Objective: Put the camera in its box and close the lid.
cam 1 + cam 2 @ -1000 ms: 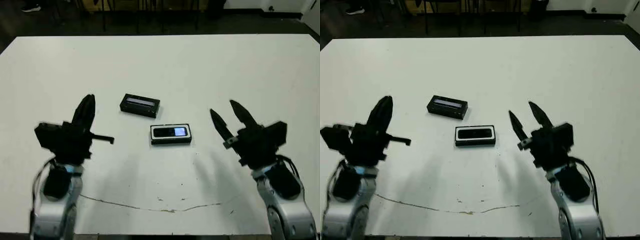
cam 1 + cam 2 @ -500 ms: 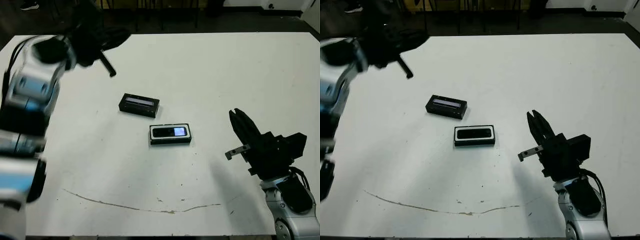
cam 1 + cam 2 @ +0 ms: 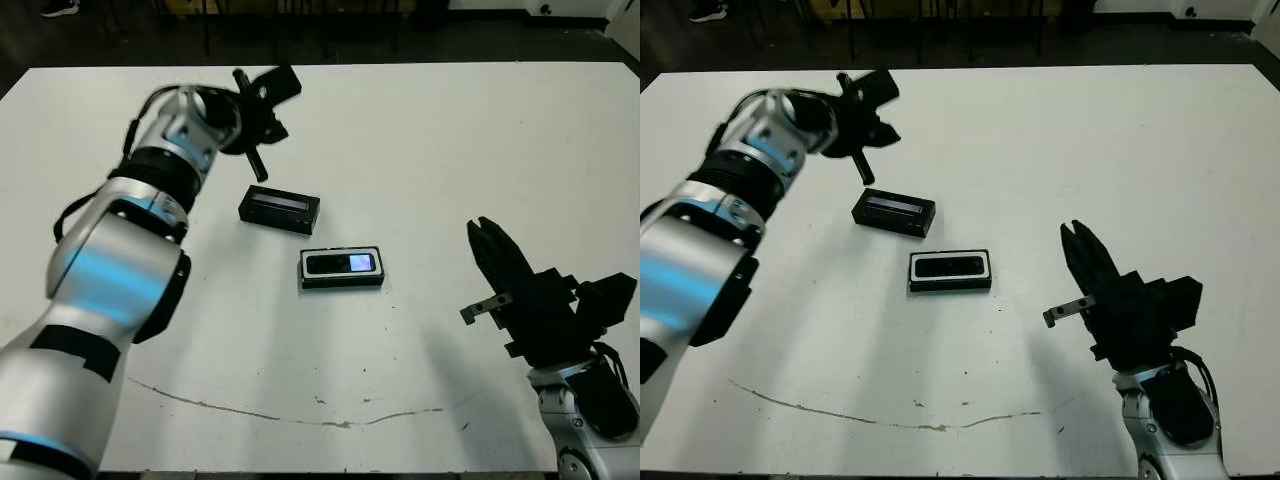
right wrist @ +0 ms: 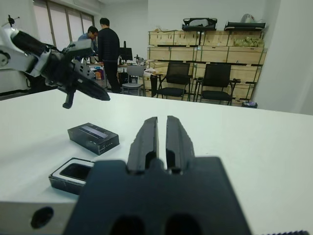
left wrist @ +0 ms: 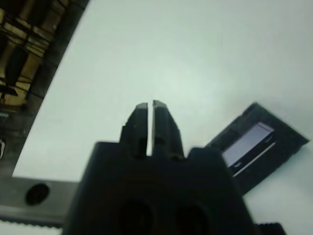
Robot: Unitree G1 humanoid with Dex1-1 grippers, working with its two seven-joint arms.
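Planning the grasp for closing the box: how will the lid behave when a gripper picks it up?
The lid looks like a stiff, shallow black cover, so it probably won't flex. Lying flat, it shouldn't roll or tip. Its glossy pale strip may be slippery, so gripping the long side walls seems safer.

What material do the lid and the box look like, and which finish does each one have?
The lid looks like black card or plastic, mostly matt, with a glossy pale grey-blue strip that reflects light. The box seems the same black material, with a white lining that shows as a rim around the camera. The pictures cannot settle card or plastic.
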